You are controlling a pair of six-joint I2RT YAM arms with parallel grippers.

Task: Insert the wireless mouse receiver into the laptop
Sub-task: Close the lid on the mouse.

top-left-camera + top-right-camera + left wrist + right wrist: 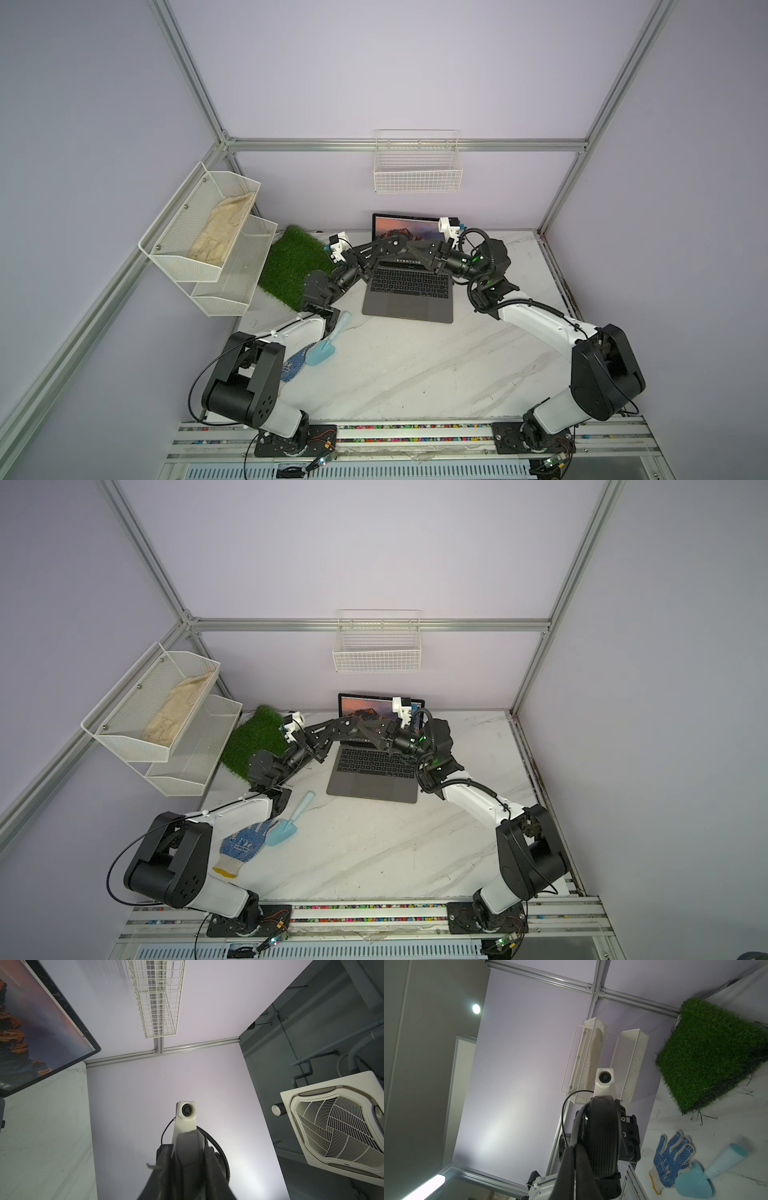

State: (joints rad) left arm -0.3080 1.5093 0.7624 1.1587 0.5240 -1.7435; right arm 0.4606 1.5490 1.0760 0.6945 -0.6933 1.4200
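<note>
The laptop (407, 301) (371, 785) stands open at the back of the table, its orange mountain screen (31, 1022) lit. Both arms meet above its hinge. My left gripper (386, 247) (188, 1147) is shut on the black oval mouse (602, 1130) (188, 1159), a finger on each side of it. My right gripper (412, 249) (576, 1148) comes from the opposite side with its fingers shut together, the tips touching the mouse's edge. The wireless mouse receiver is hidden; I cannot tell whether anything is pinched between the right fingers.
A green turf mat (291, 266) lies left of the laptop. A light-blue trowel (328, 345) and a blue-dotted glove (243, 845) lie at the front left. A white two-tier shelf (208, 232) hangs on the left wall, a wire basket (417, 166) on the back wall.
</note>
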